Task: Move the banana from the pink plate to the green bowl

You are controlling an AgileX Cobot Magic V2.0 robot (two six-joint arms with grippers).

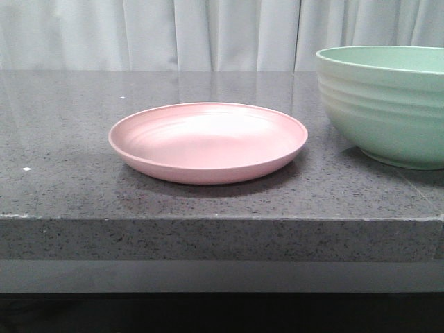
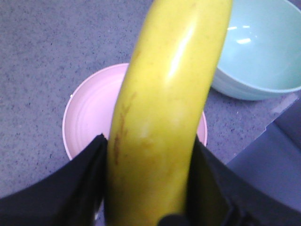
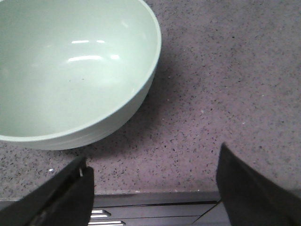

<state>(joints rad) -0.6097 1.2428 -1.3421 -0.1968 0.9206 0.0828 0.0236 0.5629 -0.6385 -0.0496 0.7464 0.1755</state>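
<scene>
We see a thick slab of dark grey speckled stone serving as the table (image 1: 62,125), its front edge square and polished. On it sits a shallow round pale-pink plate (image 1: 208,142) near the middle, and just beside it, to the right, a deep ridged mint-green bowl (image 1: 388,104), not touching.

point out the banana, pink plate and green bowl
banana (image 2: 164,117), left wrist view, middle of its peel
pink plate (image 1: 208,142), front view, bare inner surface
green bowl (image 3: 70,70), right wrist view, inside wall
</scene>
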